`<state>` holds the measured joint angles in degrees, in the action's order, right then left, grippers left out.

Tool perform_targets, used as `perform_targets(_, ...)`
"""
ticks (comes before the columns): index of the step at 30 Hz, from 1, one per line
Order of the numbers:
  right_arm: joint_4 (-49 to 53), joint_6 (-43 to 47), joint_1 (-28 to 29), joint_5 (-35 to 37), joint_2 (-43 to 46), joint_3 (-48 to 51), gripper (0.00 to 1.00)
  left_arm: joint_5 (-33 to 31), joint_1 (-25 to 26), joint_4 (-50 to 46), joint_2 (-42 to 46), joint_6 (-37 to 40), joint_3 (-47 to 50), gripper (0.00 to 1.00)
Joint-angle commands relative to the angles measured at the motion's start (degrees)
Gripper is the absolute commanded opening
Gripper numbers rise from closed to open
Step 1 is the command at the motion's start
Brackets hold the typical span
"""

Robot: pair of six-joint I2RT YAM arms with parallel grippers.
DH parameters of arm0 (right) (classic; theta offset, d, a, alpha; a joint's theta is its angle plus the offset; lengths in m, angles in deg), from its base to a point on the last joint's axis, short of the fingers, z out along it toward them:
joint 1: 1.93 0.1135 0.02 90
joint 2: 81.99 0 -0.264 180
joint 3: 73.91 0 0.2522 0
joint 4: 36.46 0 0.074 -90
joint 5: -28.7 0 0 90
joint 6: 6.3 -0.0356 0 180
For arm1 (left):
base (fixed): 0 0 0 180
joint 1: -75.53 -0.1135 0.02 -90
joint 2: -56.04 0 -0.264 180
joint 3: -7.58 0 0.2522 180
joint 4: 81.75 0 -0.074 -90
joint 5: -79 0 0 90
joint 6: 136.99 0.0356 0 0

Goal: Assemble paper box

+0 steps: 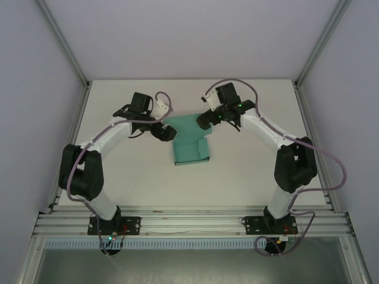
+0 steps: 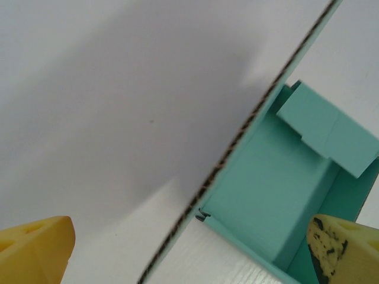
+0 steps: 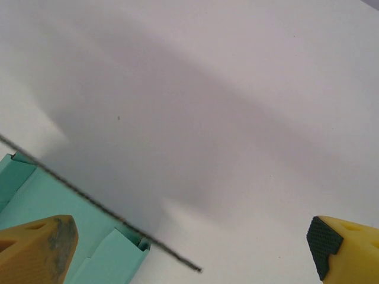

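Left gripper (image 1: 164, 132) spread wide, nothing held, at left rear corner of paper box (image 1: 189, 142); raised wall stands between its fingers (image 2: 41, 248). Right gripper (image 1: 205, 118) likewise wide, empty, at right rear corner of paper box. Paper box partly folded, lying on table (image 1: 254, 177) between both grippers.

Risks, judged:
- unheld walls may spring flat
- closing on thin card could crease it
- one-sided push could slide light paper box away

Count:
- table: one
- arms: two, left arm (image 1: 89, 168) and right arm (image 1: 293, 165)
- paper box: one
- grippers: two
- yellow fingers: four

White table (image 1: 237, 177), teal paper box (image 1: 190, 145) near its centre.
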<state>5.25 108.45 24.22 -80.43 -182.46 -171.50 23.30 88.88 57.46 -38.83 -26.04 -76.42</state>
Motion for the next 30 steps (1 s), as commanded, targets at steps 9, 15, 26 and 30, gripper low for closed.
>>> perform_targets(9,-6.9,-29.7,0.3,-1.7,13.1,23.2,0.86,-7.0,-0.3,8.4,8.6,-10.7,10.9,1.00)
perform_targets(15,-11.6,-36.3,0.2,-7.4,7.8,26.2,0.67,-11.6,-0.3,14.9,16.4,-23.6,21.6,1.00)
perform_targets(26,-16.8,-39.6,0.9,-13.3,2.2,26.8,0.48,-8.1,3.2,25.3,15.1,-34.9,32.5,0.65)
perform_targets(30,-17.0,-40.2,2.3,-13.3,0.0,26.4,0.43,-7.8,5.9,30.3,11.1,-37.3,32.8,0.50)
